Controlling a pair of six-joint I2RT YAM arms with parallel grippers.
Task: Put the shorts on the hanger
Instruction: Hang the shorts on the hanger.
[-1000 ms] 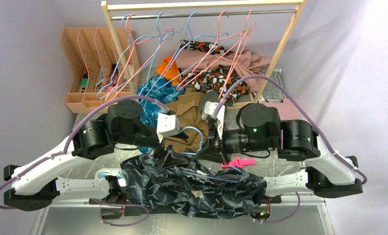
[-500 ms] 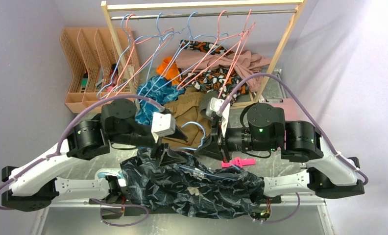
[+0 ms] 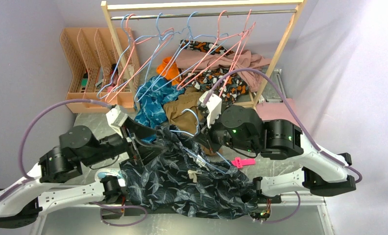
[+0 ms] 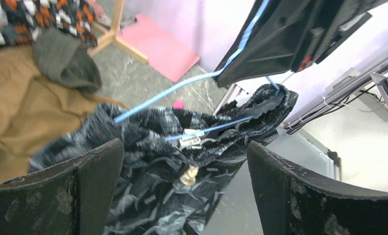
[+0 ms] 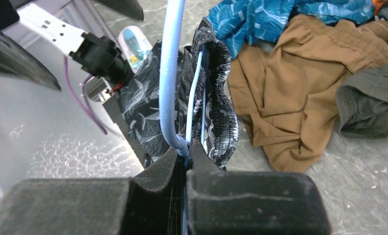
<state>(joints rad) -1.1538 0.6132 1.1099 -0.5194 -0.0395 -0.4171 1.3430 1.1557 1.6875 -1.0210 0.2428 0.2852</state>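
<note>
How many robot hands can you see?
2. The left hand is open beside the shorts on the left; the right hand is pinching the blue hanger in the middle. None seem hidden.

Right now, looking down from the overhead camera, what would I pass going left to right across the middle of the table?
Peach file organizer → teal-blue patterned garment → brown garment → pink clip → pink mat.

The shorts [image 3: 182, 186] lie in front, the hanger [image 5: 168, 73] partly inside them, other garments [image 3: 182, 108] behind.
</note>
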